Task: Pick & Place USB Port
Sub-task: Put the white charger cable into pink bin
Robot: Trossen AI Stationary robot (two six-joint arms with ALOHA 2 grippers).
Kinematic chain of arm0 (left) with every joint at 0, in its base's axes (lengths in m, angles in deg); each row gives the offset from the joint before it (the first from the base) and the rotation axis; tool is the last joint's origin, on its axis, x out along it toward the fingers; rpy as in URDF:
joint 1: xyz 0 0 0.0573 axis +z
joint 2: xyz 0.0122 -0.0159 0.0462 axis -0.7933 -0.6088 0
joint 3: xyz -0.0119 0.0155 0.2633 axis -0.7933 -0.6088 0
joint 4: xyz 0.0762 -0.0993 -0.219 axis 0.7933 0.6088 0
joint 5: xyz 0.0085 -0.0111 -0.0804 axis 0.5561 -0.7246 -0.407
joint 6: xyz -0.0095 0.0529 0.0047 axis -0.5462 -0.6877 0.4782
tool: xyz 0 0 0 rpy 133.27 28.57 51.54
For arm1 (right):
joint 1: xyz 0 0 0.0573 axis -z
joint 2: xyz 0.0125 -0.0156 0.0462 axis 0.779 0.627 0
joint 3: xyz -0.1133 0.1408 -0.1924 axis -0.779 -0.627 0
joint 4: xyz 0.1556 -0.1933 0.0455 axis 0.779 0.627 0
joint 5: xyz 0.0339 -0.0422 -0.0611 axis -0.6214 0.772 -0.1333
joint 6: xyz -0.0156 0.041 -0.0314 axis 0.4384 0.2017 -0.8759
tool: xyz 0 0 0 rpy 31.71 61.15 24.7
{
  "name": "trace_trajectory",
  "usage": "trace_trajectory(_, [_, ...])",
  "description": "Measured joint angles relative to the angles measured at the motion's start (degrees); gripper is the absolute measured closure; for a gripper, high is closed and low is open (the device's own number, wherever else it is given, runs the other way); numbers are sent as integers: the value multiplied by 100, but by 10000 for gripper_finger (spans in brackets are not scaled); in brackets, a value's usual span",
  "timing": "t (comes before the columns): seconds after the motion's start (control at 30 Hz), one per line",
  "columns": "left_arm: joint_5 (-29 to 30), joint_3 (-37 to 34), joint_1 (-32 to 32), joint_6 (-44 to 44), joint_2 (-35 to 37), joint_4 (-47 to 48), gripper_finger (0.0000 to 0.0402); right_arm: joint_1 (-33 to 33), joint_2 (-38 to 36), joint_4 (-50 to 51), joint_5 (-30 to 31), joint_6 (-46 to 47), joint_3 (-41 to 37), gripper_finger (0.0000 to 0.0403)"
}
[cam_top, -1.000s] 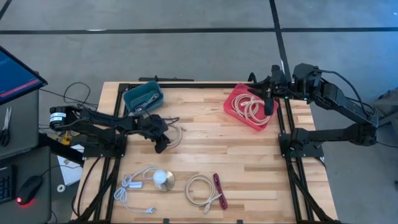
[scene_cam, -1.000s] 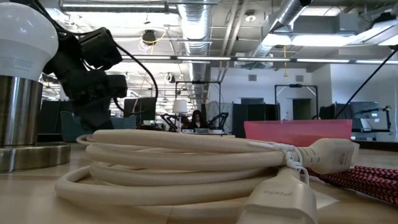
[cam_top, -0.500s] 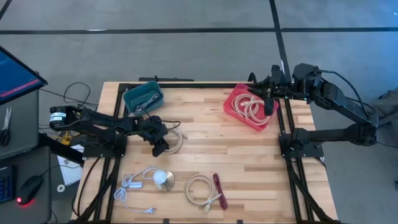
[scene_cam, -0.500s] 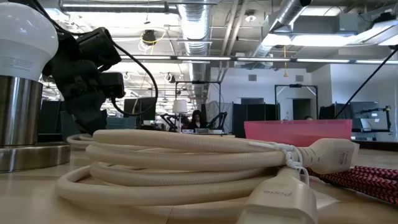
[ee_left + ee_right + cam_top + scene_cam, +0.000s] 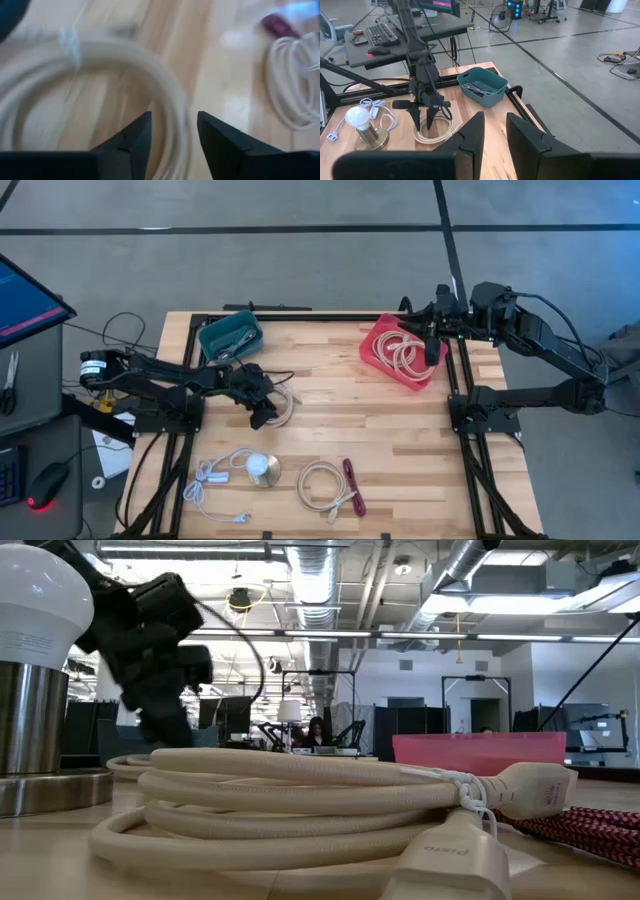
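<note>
**Left gripper over a cream cable coil**

Left gripper hangs low with fingers apart, straddling the cream cable coil on the wooden table; contact seems unlikely, though blur hides it. Right gripper, fingers nearly together and empty, waits above the red bin.

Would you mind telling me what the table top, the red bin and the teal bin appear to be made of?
Table top: looks like pale wood, matte, with plank seams and grain showing. Red bin: probably moulded plastic, with a smooth, even colour and thin walls. Teal bin: likely plastic too, with a rounded rim and a slight sheen.
</note>
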Motion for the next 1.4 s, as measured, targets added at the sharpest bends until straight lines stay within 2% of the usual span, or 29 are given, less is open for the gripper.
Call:
trace_trajectory(0.07, [43, 224, -68, -195, 0, -3, 234, 2, 0, 0, 0, 0, -1, 329])
trace_trajectory(0.13, [392, 447, -127, -264, 0, -20, 232, 4, 0, 0, 0, 0, 0, 329])
trace_trajectory(0.2, [783, 603, -95, -98, 0, 1, 237, 4, 0, 4, 0, 0, 0, 329])
trace_trajectory(0.27, [910, 711, 47, 342, -38, 94, 242, 4, 0, 20, 0, 0, 0, 329])
trace_trajectory(0.37, [748, 810, 241, 965, -186, 288, 246, 4, 0, 84, 2, 0, -1, 329])
trace_trajectory(0.5, [557, 1183, 250, 1036, -619, 340, 247, 52, 0, 268, 3, 0, -1, 329])
trace_trajectory(0.67, [555, 2010, 144, 1138, -1293, 381, 247, 232, 0, 767, 5, -7, -1, 329])
trace_trajectory(0.8, [548, 2431, 166, 1239, -1333, 485, 247, 420, 0, 1033, 4, -65, -1, 329])
trace_trajectory(0.9, [562, 2585, 167, 1405, -1063, 1076, 248, 588, 0, 1071, 2, -130, -1, 329])
trace_trajectory(1.0, [729, 2679, 164, 1444, -661, 2391, 258, 717, 0, 1071, 4, -215, -1, 329])
trace_trajectory(1.17, [1471, 2719, 199, 1179, -30, 4465, 287, 903, 0, 1070, 4, -316, -1, 329])
trace_trajectory(1.27, [1718, 2719, 264, 898, 120, 4966, 298, 960, 0, 1069, 4, -367, -1, 329])
trace_trajectory(1.4, [2295, 2719, 295, 859, 54, 4969, 294, 1019, 0, 1069, 3, -365, -1, 329])
